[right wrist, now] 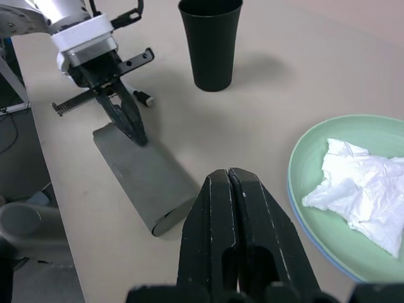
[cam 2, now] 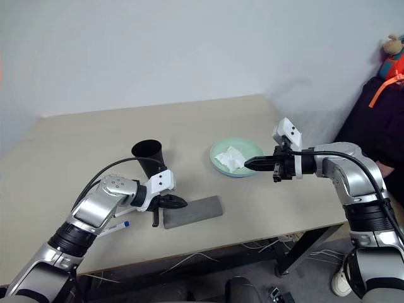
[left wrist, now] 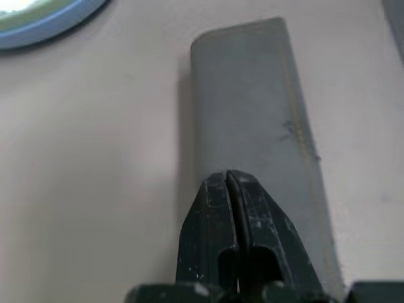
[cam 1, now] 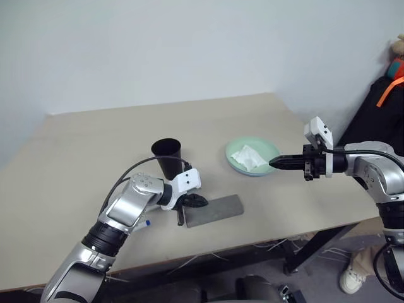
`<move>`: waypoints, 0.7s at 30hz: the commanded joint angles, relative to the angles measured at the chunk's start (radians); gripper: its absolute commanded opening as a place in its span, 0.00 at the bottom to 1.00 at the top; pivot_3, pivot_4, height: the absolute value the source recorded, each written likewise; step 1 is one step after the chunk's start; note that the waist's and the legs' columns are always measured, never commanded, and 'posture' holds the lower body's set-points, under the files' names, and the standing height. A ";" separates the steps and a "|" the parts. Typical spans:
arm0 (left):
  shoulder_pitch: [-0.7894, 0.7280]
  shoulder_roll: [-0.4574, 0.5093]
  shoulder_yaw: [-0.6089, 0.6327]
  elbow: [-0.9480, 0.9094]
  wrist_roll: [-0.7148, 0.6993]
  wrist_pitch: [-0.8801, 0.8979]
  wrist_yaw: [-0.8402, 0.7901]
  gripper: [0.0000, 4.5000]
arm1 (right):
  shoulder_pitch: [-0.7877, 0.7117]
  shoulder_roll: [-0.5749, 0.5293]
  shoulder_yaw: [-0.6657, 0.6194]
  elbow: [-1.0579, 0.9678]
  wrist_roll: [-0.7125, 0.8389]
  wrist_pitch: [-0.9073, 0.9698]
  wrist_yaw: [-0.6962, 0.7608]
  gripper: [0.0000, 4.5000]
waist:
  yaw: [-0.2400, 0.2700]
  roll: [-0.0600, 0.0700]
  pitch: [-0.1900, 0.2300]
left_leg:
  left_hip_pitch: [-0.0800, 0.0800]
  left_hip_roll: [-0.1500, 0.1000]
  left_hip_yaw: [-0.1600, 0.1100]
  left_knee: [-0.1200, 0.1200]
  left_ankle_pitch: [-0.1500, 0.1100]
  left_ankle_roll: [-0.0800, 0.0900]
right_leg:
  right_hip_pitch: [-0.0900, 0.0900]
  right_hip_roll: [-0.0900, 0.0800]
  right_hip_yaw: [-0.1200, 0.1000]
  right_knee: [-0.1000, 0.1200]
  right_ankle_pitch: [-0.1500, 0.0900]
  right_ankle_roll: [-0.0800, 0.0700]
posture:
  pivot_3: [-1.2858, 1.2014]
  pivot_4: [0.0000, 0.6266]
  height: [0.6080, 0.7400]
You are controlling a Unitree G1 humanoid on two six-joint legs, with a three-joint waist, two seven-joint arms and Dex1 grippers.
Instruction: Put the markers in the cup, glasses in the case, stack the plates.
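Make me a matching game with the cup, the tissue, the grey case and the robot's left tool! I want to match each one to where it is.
Things:
1. tall black plastic cup
2. crumpled white tissue
3. flat grey rectangular case
4. left tool

Places:
A. lying in the pale mint green round plate
B. tip at one end of the case, shut
C. standing upright on the beige table
D. lying flat in front of cup and plate

Pairs: 1-C, 2-A, 3-D, 4-B

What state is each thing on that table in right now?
Cup: upright, open mouth up.
Case: closed, lying flat.
Plates: stacked, green on blue.
Tissue: crumpled, on top plate.
Marker: lying flat.
Left gripper: shut, tip at the case.
Right gripper: shut, empty.
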 commanded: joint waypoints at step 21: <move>0.016 0.154 0.162 -0.133 -0.158 -0.040 -0.073 0.01 | -0.031 0.004 -0.015 -0.011 0.010 -0.014 0.002 0.00 | -0.003 0.000 0.000 | -0.001 0.000 0.000 -0.001 0.000 0.000 | -0.001 0.000 0.000 0.000 -0.001 0.001 | 0.52 0.00 0.97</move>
